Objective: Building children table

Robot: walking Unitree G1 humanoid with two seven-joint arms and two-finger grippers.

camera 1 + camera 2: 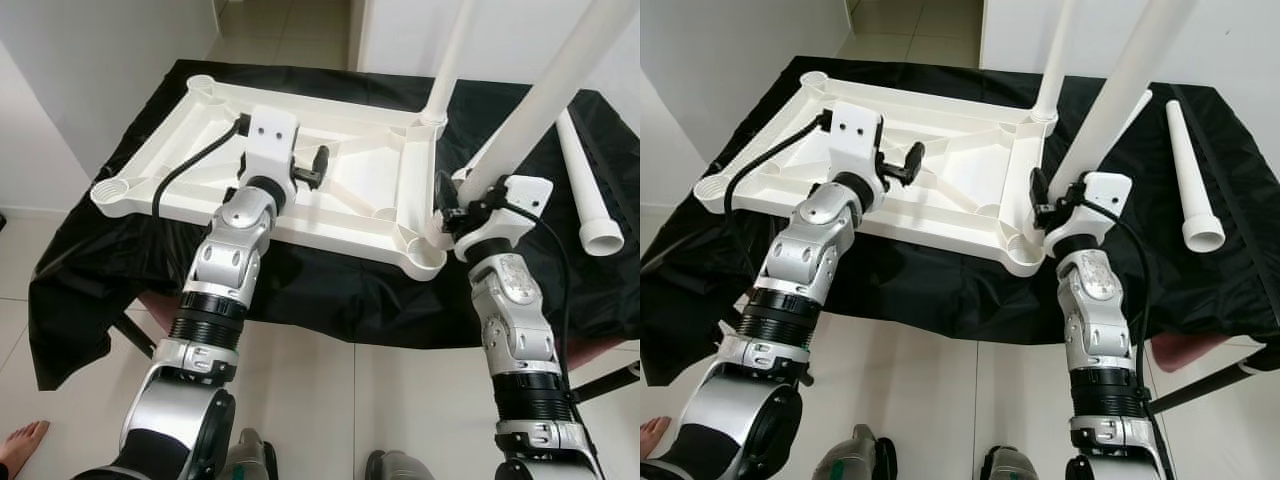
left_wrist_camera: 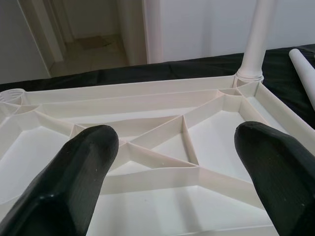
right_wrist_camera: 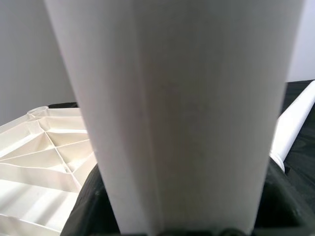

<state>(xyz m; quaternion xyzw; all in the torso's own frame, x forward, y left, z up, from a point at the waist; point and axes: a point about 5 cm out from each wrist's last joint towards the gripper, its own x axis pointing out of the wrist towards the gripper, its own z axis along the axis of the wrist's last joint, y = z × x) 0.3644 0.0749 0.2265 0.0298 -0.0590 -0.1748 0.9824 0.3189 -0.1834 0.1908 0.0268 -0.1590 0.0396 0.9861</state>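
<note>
1. Table (image 1: 110, 260), draped in black cloth, carries the work.
2. Inverted white tabletop (image 1: 340, 185) lies ribs-up at centre; one leg (image 1: 450, 60) is seated upright in its 1 o'clock corner socket.
3. Second leg (image 1: 540, 100), tilted, is held just short of the 5 o'clock corner socket (image 1: 428, 255). Judged step: seating it; next it needs uprighting and pressing down.
4. Spare leg (image 1: 590, 190) lies at 3 o'clock.
5. Right end effector (image 1: 1040, 205) grips the tilted leg low down.
6. Left end effector (image 1: 312, 166) is wide open, empty, over the ribs.
</note>
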